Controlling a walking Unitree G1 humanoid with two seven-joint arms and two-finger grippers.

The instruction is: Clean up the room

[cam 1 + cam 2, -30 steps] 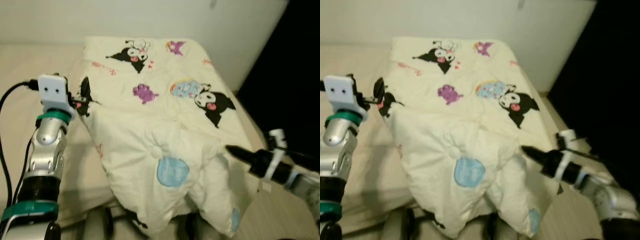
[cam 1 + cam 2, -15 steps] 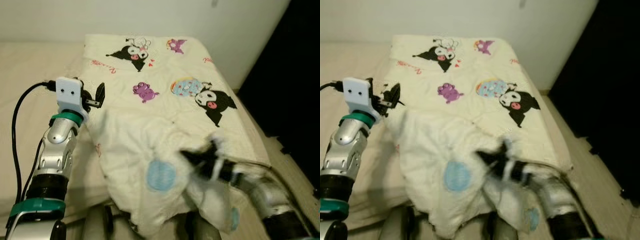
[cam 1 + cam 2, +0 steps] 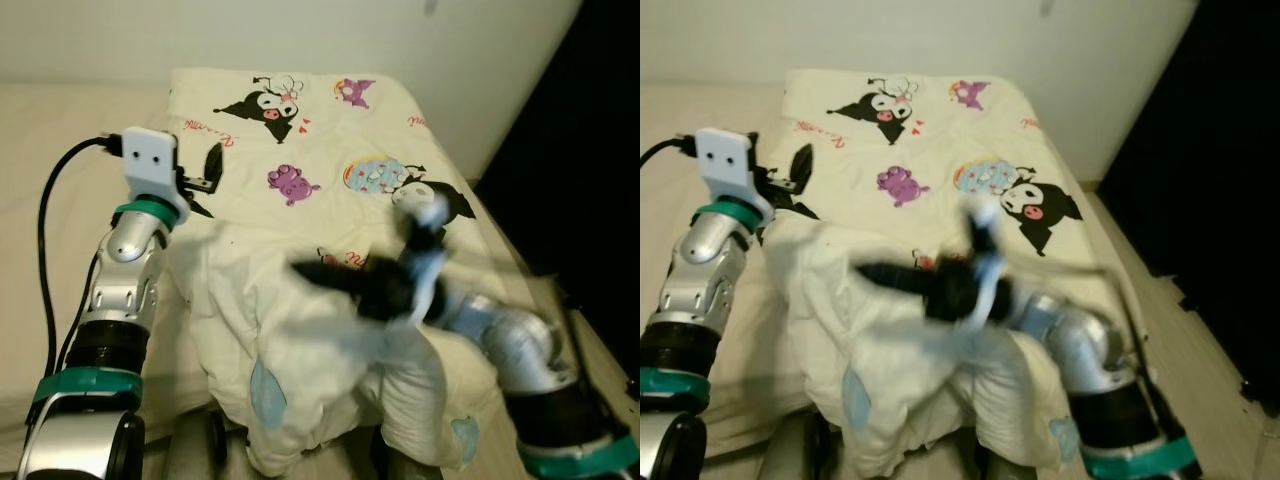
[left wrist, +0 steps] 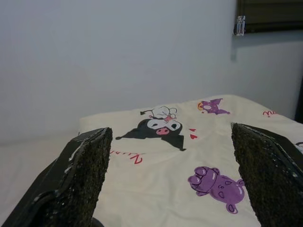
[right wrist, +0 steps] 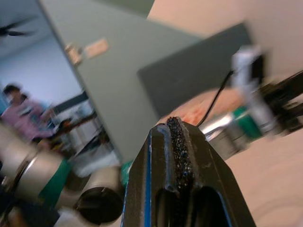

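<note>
1. Left eye view: a cream comforter (image 3: 330, 200) printed with black cartoon characters, a purple figure and a blue round motif covers the right part of a bed (image 3: 60, 200). Its near end is bunched into a thick, rumpled heap that hangs over the bed's foot.
2. The left gripper (image 3: 205, 172) is raised over the comforter's left edge, near the purple print. Below it come the white camera block and the silver arm with a green ring.
3. In the left wrist view the two black fingers (image 4: 85, 175) stand wide apart with nothing between them. Beyond them lie the flat comforter and a pale wall (image 4: 118, 52).
4. The right gripper (image 3: 320, 275) reaches across the bunched part of the comforter, pointing toward the robot's left. The arm is blurred in both eye views. Cloth is gathered just under it, but whether the fingers touch it cannot be told.
5. In the right wrist view the right gripper's fingers (image 5: 177, 146) are pressed together, with no cloth visible between them. Behind them the picture is blurred. It shows a grey-green panel (image 5: 113, 71), the robot's other arm, and a person (image 5: 21, 111) in the far background.
6. To the right of the bed a strip of light floor (image 3: 590, 340) runs beside a dark opening.
</note>
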